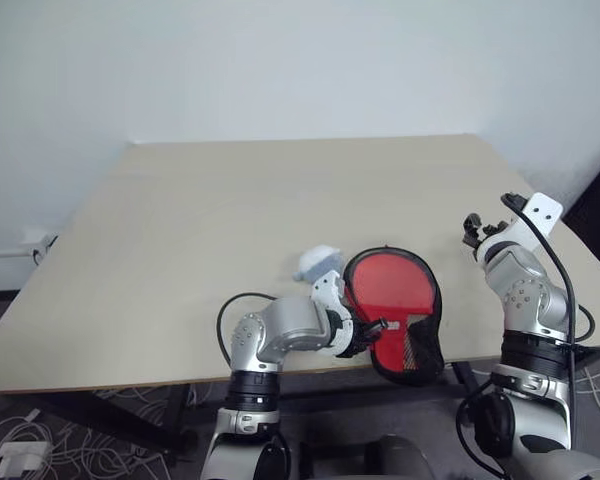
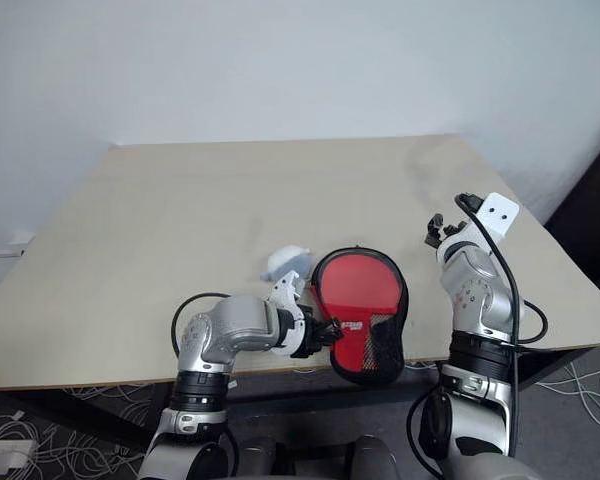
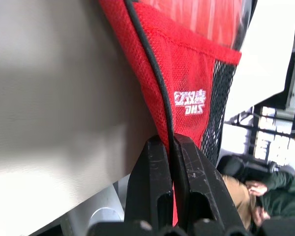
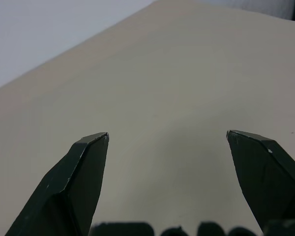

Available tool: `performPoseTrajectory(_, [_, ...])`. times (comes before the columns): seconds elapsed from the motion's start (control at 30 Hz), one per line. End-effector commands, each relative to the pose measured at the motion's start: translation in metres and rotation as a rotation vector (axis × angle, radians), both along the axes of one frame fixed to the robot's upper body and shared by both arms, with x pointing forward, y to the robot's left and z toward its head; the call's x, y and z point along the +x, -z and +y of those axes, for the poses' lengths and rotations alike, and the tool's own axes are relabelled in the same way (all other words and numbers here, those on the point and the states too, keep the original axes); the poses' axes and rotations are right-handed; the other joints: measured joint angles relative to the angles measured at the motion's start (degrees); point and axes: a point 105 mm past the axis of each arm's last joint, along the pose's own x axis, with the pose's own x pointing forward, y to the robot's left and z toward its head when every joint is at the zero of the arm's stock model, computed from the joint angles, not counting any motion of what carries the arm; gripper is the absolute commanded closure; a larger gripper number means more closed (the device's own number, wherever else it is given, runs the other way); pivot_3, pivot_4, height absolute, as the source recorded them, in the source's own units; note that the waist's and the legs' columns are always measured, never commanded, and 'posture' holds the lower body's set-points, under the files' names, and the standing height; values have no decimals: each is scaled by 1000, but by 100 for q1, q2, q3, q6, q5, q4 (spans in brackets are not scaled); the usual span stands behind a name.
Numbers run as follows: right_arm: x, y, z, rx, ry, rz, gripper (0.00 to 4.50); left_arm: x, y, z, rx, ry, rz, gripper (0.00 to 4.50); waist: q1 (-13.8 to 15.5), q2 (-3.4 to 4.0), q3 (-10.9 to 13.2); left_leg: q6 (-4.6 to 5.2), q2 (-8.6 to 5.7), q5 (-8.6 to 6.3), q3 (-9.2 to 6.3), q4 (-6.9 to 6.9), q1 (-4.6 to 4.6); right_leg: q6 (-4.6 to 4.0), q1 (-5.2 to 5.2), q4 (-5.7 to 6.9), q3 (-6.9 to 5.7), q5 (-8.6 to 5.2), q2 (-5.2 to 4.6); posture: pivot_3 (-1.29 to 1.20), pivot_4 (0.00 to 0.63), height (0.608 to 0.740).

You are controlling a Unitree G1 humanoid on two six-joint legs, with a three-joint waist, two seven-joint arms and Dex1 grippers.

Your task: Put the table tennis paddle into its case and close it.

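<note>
The case [image 1: 412, 352] hangs tilted at the table's front edge, its narrow end past the edge. It has black edging, red mesh and a small white logo [image 3: 190, 102]. A smooth red round face [image 1: 388, 293] shows in its wide part; it looks like the table tennis paddle's blade, and the handle is hidden. My left gripper [image 1: 375, 328] is shut on the case's black edging, with the fingers [image 3: 152, 182] pinching it from both sides in the left wrist view. Off to the right, my right gripper [image 1: 472, 232] hovers open over bare table, nothing between its fingertips [image 4: 91, 157].
The tan table [image 1: 230, 210] stretches away to a white wall, bare behind and left of the case but for a small white object near my left gripper. Cables [image 1: 40, 440] lie on the floor under its left front corner. A seated person [image 3: 250, 194] shows beyond the table edge in the left wrist view.
</note>
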Motion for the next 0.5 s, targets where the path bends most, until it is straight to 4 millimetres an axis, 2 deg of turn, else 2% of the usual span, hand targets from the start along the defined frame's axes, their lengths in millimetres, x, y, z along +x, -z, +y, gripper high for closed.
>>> performPoseTrajectory(0.03, [5, -16, 4, -9, -16, -51, 326, -18, -5, -20, -122, 13, 44, 3825, 2, 0, 0, 0, 0, 0, 0, 1, 0, 0, 0, 0, 0, 0, 0, 0, 0, 724])
performPoseTrajectory(0.27, [9, -16, 9, -6, -38, -48, 326, -13, -4, -17, -139, -4, 54, 1421, -2, 0, 0, -1, 0, 0, 0, 0, 0, 1, 0, 0, 0, 0, 0, 0, 0, 724])
performPoseTrajectory(0.37, [10, -16, 12, -6, -57, -45, 326, -4, -6, -10, -158, -5, 31, 1421, 0, 0, 0, -1, 1, 0, 0, -1, 0, 1, -1, -1, -1, -1, 1, 0, 0, 724])
performPoseTrajectory(0.43, [11, -15, 14, -10, -65, -43, 326, 3, -5, 5, -142, 54, -49, 1421, -2, 0, 0, -1, 1, -1, 0, -1, -1, 1, 0, -2, -2, -1, 1, 0, 0, 724])
performPoseTrajectory(0.5, [11, -16, 15, -15, -77, -47, 326, 11, -13, 20, -164, 108, -135, 1421, -16, -1, 1, -1, 2, -1, 0, -1, -1, 2, -2, 0, -3, -1, 2, 0, 0, 724])
